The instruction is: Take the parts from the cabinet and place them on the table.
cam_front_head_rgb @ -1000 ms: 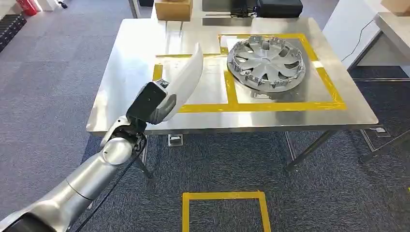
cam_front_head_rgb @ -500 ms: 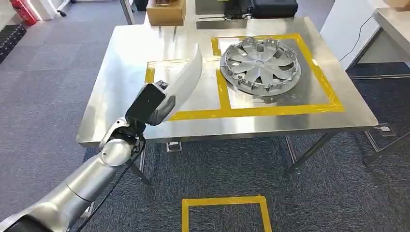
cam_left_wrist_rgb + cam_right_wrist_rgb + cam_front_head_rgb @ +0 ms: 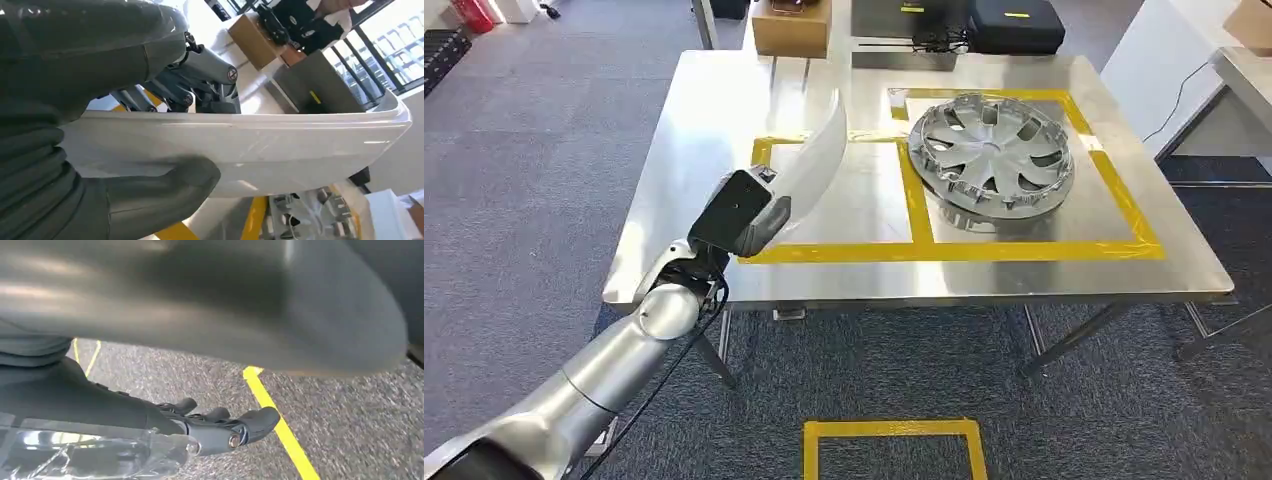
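Now left hand (image 3: pixel 742 215) gripping white part (image 3: pixel 816 150)

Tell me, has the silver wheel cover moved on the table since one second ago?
No. The wheel cover lies in the same yellow-taped square as before; only the camera view has shifted.

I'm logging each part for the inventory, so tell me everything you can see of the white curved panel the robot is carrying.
The white curved panel is a long, glossy, plastic-looking shell, bowed along its length and narrowing to a tip with a raised lip at the edge. The left hand grips its lower end, thumb on one face and fingers on the other. It slants upward above the metal table, over the left yellow-taped square, not resting on it.
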Robot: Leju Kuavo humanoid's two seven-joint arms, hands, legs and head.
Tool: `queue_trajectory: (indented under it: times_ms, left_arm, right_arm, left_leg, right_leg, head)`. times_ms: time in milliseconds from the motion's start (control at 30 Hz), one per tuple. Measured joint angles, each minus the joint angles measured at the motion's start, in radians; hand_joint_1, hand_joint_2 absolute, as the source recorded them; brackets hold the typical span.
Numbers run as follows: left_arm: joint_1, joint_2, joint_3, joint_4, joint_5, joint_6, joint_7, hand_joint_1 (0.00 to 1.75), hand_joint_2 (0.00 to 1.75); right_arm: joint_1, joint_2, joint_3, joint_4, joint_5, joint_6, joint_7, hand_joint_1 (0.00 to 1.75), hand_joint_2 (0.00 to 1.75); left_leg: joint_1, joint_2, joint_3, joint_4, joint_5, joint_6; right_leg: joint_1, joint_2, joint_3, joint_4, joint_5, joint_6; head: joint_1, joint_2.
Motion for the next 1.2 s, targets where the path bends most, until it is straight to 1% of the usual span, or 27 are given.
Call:
queue_trajectory:
  times_ms: [33, 67, 133, 167, 200, 267, 300, 333, 367, 400, 467, 500, 533, 567, 600, 667, 700, 733, 767, 867, 900, 1000, 1033, 1067, 1100, 1167, 1200]
  left_arm:
    - [0.001, 0.000, 0.000, 0.000, 0.000, -0.001, 0.000, 1.75, 1.75]
    - [0.002, 0.000, 0.000, 0.000, 0.000, -0.002, 0.000, 1.75, 1.75]
    - [0.000, -0.002, 0.000, 0.000, -0.001, -0.002, 0.000, 1.75, 1.75]
    - [0.003, -0.003, -0.002, 0.001, -0.001, -0.002, 0.000, 1.75, 1.75]
    - [0.002, -0.003, -0.003, 0.003, -0.001, -0.002, 0.000, 1.75, 1.75]
    - [0.005, -0.003, -0.003, 0.003, -0.002, -0.005, 0.000, 1.75, 1.75]
    - [0.002, -0.005, -0.003, 0.002, -0.002, -0.004, 0.000, 1.75, 1.75]
    - [0.000, -0.005, -0.001, 0.002, -0.003, -0.005, -0.001, 1.75, 1.75]
    - [-0.002, -0.006, -0.001, 0.002, -0.003, -0.004, -0.004, 1.75, 1.75]
    - [-0.004, -0.006, -0.001, 0.003, -0.003, -0.004, -0.005, 1.75, 1.75]
    - [0.001, -0.006, -0.002, 0.008, -0.003, -0.005, -0.005, 1.75, 1.75]
    - [0.005, -0.005, -0.002, 0.010, -0.003, -0.005, -0.005, 1.75, 1.75]
    - [0.006, -0.004, -0.002, 0.014, -0.003, -0.005, -0.005, 1.75, 1.75]
    - [0.006, -0.004, -0.002, 0.016, -0.003, -0.004, -0.005, 1.75, 1.75]
    - [0.005, -0.003, -0.002, 0.016, -0.005, -0.003, -0.005, 1.75, 1.75]
    - [0.003, 0.000, 0.000, 0.017, -0.006, -0.001, -0.004, 1.75, 1.75]
    - [0.004, 0.002, -0.001, 0.019, -0.006, 0.001, -0.005, 1.75, 1.75]
    - [0.003, 0.001, -0.002, 0.020, -0.006, 0.000, -0.002, 1.75, 1.75]
    - [0.004, -0.001, -0.002, 0.019, -0.007, 0.001, -0.002, 1.75, 1.75]
    - [-0.001, 0.003, 0.003, 0.018, -0.009, 0.005, 0.000, 1.75, 1.75]
    - [-0.006, 0.002, 0.003, 0.018, -0.009, 0.005, 0.000, 1.75, 1.75]
    - [-0.002, 0.002, 0.003, 0.019, -0.009, 0.005, 0.002, 1.75, 1.75]
    - [0.002, 0.002, 0.003, 0.019, -0.009, 0.005, 0.003, 1.75, 1.75]
    - [0.004, 0.002, 0.003, 0.020, -0.009, 0.005, 0.003, 1.75, 1.75]
    - [0.004, 0.002, 0.003, 0.020, -0.009, 0.005, 0.003, 1.75, 1.75]
    - [0.004, 0.001, 0.003, 0.020, -0.009, 0.006, 0.003, 1.75, 1.75]
    - [0.006, 0.002, 0.002, 0.022, -0.009, 0.006, 0.003, 1.75, 1.75]
  right_arm:
    - [0.002, 0.000, 0.000, 0.000, 0.000, 0.000, 0.000, 0.00, 0.00]
    - [0.002, 0.000, 0.000, 0.000, 0.000, 0.000, 0.000, 0.00, 0.00]
    - [0.002, 0.000, 0.000, 0.000, 0.000, -0.001, 0.000, 0.00, 0.00]
    - [0.004, -0.001, 0.000, 0.001, 0.000, -0.001, 0.000, 0.00, 0.00]
    - [0.003, -0.002, 0.000, 0.002, 0.000, -0.001, 0.000, 0.00, 0.00]
    - [0.004, -0.002, 0.000, 0.002, 0.000, -0.002, 0.001, 0.00, 0.00]
    - [0.004, -0.003, 0.000, 0.003, 0.000, -0.002, 0.002, 0.00, 0.00]
    - [0.003, -0.001, 0.000, 0.003, 0.000, -0.002, 0.003, 0.00, 0.00]
    - [0.002, -0.003, 0.000, 0.003, 0.000, -0.003, 0.003, 0.00, 0.00]
    - [0.000, -0.003, 0.000, 0.003, 0.000, -0.003, 0.003, 0.00, 0.00]
    - [0.000, 0.001, 0.000, 0.003, 0.000, -0.003, 0.003, 0.00, 0.00]
    - [0.002, 0.002, 0.000, 0.003, 0.000, -0.003, 0.003, 0.00, 0.00]
    - [0.005, 0.002, 0.000, 0.003, 0.000, -0.003, 0.003, 0.00, 0.00]
    - [0.006, 0.002, 0.000, 0.003, 0.000, -0.003, 0.003, 0.00, 0.00]
    - [0.006, 0.002, 0.000, 0.003, 0.000, -0.003, 0.003, 0.00, 0.00]
    - [0.005, 0.003, 0.000, 0.003, 0.000, -0.003, 0.003, 0.00, 0.00]
    - [0.005, 0.003, -0.001, 0.003, 0.000, -0.003, 0.003, 0.00, 0.00]
    - [0.003, 0.003, -0.001, 0.003, 0.000, -0.003, 0.003, 0.00, 0.00]
    - [0.003, 0.003, 0.000, 0.003, 0.000, -0.002, 0.003, 0.00, 0.00]
    - [0.001, 0.003, -0.001, 0.003, 0.000, -0.006, 0.003, 0.00, 0.00]
    - [-0.002, 0.003, -0.001, 0.003, 0.000, -0.006, 0.003, 0.00, 0.00]
    - [-0.001, 0.003, -0.001, 0.003, 0.000, -0.006, 0.003, 0.00, 0.00]
    - [0.003, 0.003, -0.001, 0.003, 0.000, -0.006, 0.003, 0.00, 0.00]
    - [0.005, 0.003, -0.001, 0.003, 0.000, -0.007, 0.003, 0.00, 0.00]
    - [0.005, 0.003, -0.001, 0.003, 0.000, -0.007, 0.003, 0.00, 0.00]
    - [0.007, 0.003, -0.001, 0.003, 0.000, -0.009, 0.003, 0.00, 0.00]
    - [0.009, 0.002, -0.001, 0.003, 0.000, -0.009, 0.003, 0.00, 0.00]
  left_leg:
    - [-0.003, -0.001, 0.008, 0.000, -0.007, 0.001]
    - [-0.006, -0.002, 0.020, 0.000, -0.015, 0.001]
    - [-0.010, -0.002, 0.049, 0.000, -0.036, 0.000]
    - [-0.009, -0.001, 0.056, -0.007, -0.044, -0.002]
    - [-0.009, -0.001, 0.059, -0.006, -0.047, -0.008]
    - [-0.006, 0.001, 0.064, -0.006, -0.050, -0.022]
    - [-0.006, 0.002, 0.072, -0.015, -0.047, -0.027]
    - [-0.008, 0.001, 0.072, -0.013, -0.056, -0.030]
    - [-0.008, 0.002, 0.063, 0.019, -0.052, -0.037]
    - [-0.005, 0.001, 0.036, 0.075, -0.061, -0.043]
    - [0.004, 0.002, -0.052, 0.211, -0.113, -0.058]
    - [0.008, 0.002, -0.087, 0.248, -0.135, -0.063]
    - [0.012, 0.002, -0.104, 0.248, -0.135, -0.066]
    - [0.016, 0.002, -0.106, 0.215, -0.105, -0.072]
    - [0.019, 0.002, -0.094, 0.155, -0.053, -0.078]
    - [0.025, 0.005, -0.067, 0.003, 0.090, -0.082]
    - [0.015, 0.006, -0.068, 0.005, 0.056, -0.078]
    - [0.012, 0.008, -0.057, -0.004, 0.051, -0.059]
    - [0.011, 0.007, -0.061, -0.002, 0.057, -0.049]
    - [0.017, 0.007, -0.037, -0.011, 0.049, -0.028]
    - [0.017, 0.007, -0.032, -0.013, 0.045, -0.022]
    - [0.011, 0.006, -0.018, -0.013, 0.027, -0.011]
    - [0.009, 0.004, -0.009, -0.013, 0.019, -0.010]
    - [0.007, 0.003, 0.002, -0.012, 0.010, -0.011]
    - [0.005, 0.002, 0.015, -0.013, 0.001, -0.012]
    - [0.004, 0.002, 0.040, -0.014, -0.021, -0.015]
    - [0.000, 0.002, 0.048, -0.013, -0.029, -0.021]
  right_leg:
    - [0.001, 0.000, -0.013, -0.004, 0.022, -0.002]
    - [0.004, 0.000, -0.008, -0.048, 0.065, -0.009]
    - [0.017, 0.000, 0.038, -0.210, 0.195, -0.031]
    - [0.022, -0.002, 0.046, -0.229, 0.201, -0.045]
    - [0.030, -0.002, 0.043, -0.247, 0.184, -0.046]
    - [0.034, -0.001, 0.061, -0.280, 0.178, -0.051]
    - [0.033, -0.003, 0.071, -0.286, 0.174, -0.058]
    - [0.021, -0.002, 0.090, -0.300, 0.175, -0.059]
    - [0.019, -0.001, 0.106, -0.312, 0.174, -0.060]
    - [0.016, -0.001, 0.117, -0.317, 0.170, -0.064]
    - [0.010, -0.001, 0.135, -0.321, 0.157, -0.063]
    - [0.006, 0.000, 0.145, -0.320, 0.148, -0.060]
    - [0.003, 0.001, 0.157, -0.320, 0.139, -0.056]
    - [-0.001, 0.001, 0.170, -0.319, 0.128, -0.052]
    - [-0.004, 0.002, 0.183, -0.318, 0.118, -0.048]
    - [-0.007, 0.002, 0.203, -0.315, 0.096, -0.035]
    - [-0.006, 0.002, 0.211, -0.313, 0.091, -0.029]
    - [-0.005, 0.003, 0.205, -0.312, 0.085, -0.018]
    - [-0.005, 0.002, 0.212, -0.310, 0.081, -0.010]
    - [-0.007, 0.000, 0.214, -0.290, 0.069, 0.003]
    - [-0.006, 0.000, 0.185, -0.238, 0.056, 0.004]
    - [-0.005, 0.000, 0.038, -0.022, -0.018, 0.004]
    - [-0.004, 0.000, 0.011, -0.003, -0.015, 0.002]
    - [-0.002, 0.000, 0.005, -0.024, 0.011, -0.002]
    - [0.001, 0.000, 0.015, -0.078, 0.056, -0.008]
    - [0.011, 0.000, 0.052, -0.244, 0.198, -0.029]
    - [0.016, 0.001, 0.053, -0.259, 0.191, -0.034]
  head:
    - [0.000, 0.000]
    - [0.000, 0.000]
    - [0.000, 0.000]
    - [-0.002, 0.000]
    - [-0.010, 0.000]
    - [-0.002, 0.000]
    - [-0.003, 0.000]
    - [-0.001, 0.000]
    - [-0.007, 0.000]
    - [-0.013, 0.000]
    - [-0.012, 0.000]
    - [-0.013, 0.000]
    - [-0.013, 0.000]
    - [-0.013, 0.000]
    - [-0.014, 0.000]
    - [-0.016, 0.000]
    - [-0.015, 0.000]
    - [-0.021, 0.000]
    - [-0.017, 0.000]
    - [-0.013, 0.000]
    - [-0.010, 0.000]
    - [-0.002, 0.000]
    - [0.000, 0.000]
    - [0.001, 0.000]
    - [0.002, 0.000]
    - [0.002, 0.000]
    - [-0.001, 0.000]
